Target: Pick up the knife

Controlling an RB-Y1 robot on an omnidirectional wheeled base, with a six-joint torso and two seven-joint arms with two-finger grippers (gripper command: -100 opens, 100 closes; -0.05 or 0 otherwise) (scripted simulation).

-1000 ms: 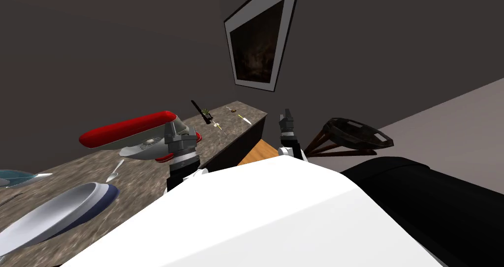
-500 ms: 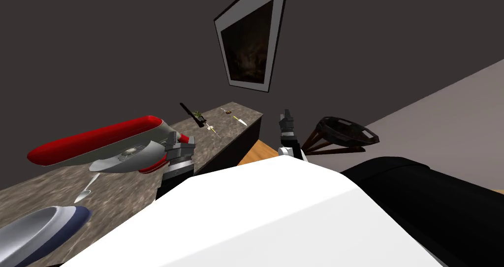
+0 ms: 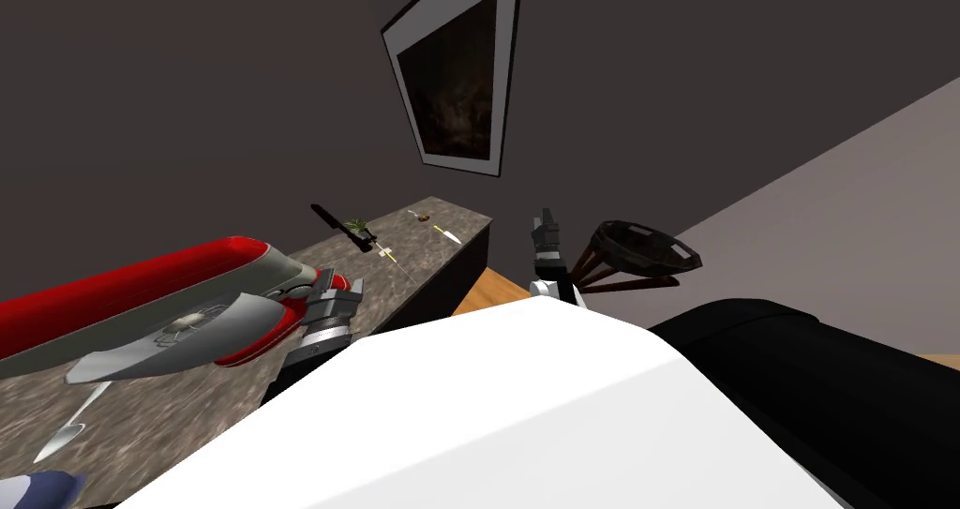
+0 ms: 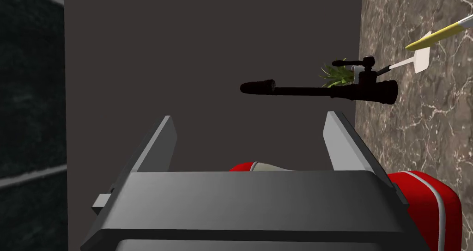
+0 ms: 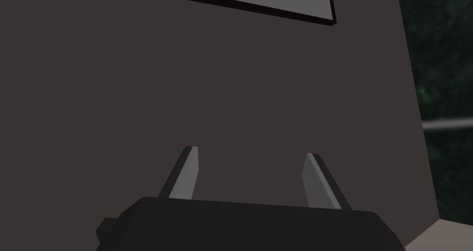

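A: Where did the knife sit?

B: On the brown, veined stone counter [image 3: 178, 410], out toward its far end. I took it to be the small knife with a yellow handle and white blade [image 3: 448, 234]. In the head view it lay at about two o'clock from the left gripper [image 4: 249, 119], well apart from it. A second slim yellow-and-white utensil [image 3: 392, 256] lay on much the same bearing but nearer; it was too small to say what it was.

A: And the left gripper's jaws?

B: Spread wide, with nothing between them. The gripper hung beside the big red-and-grey appliance [image 3: 141, 283], which stood at its nine o'clock. Ahead of the fingers were a long black tap-like fitting [image 4: 323, 91] and, just beside that, a little green plant [image 4: 336, 75].

A: The right one?

B: The right gripper [image 5: 251, 152] was held up off the counter's end, close to three o'clock from the left one, blades parted and empty.

A: So how far along was the job?

B: Barely begun, by my reading. Nothing was held and no finger touched the knife. What was left: carry an arm along the counter past the tap and plant, come down over the handle, close, lift. A flat blade on hard stone — I'd expect a thin, slippery hold.
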